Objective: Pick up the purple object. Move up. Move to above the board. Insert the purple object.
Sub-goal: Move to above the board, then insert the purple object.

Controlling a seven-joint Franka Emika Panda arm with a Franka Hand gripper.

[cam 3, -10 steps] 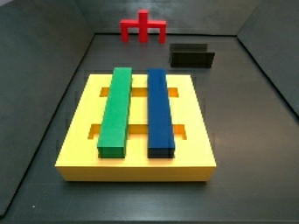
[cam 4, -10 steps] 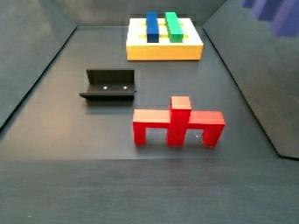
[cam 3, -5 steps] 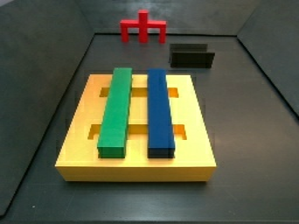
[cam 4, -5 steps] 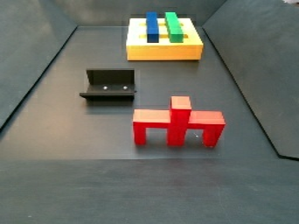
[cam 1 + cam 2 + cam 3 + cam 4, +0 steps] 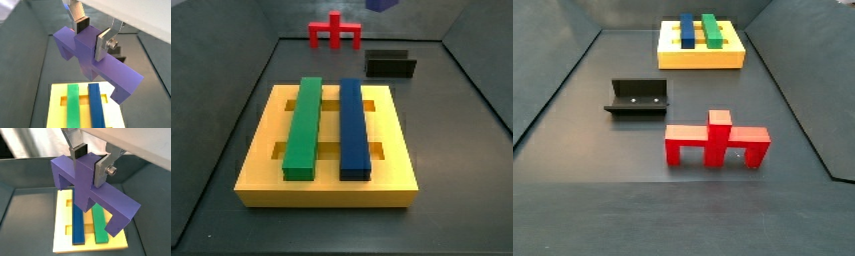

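The gripper [image 5: 92, 34] is high above the floor, closed on the central stub of the purple object [image 5: 100, 65], with its silver fingers [image 5: 101, 169] pressing the stub from two sides; both wrist views show this grip. The purple object hangs in the air with its crossbar below the fingers and its three legs pointing down, and it looks tilted in the wrist views, though this may come from the camera angle. In a side view only a small corner of it [image 5: 382, 4] appears at the top edge, above the far end of the floor. Under it, in both wrist views, lies the yellow board [image 5: 62, 223] with the green bar [image 5: 99, 221] and the blue bar [image 5: 79, 225] side by side along its length. In the side views the board [image 5: 262, 150] sits near one end of the floor, well apart from the red piece [image 5: 716, 140] and the dark fixture [image 5: 637, 98]. I judge that the step in hand is moving to above the board. To do it well, the arm should keep its height until the legs stand exactly over the free slots, with the crossbar across both bars, and only then go down slowly and straight.
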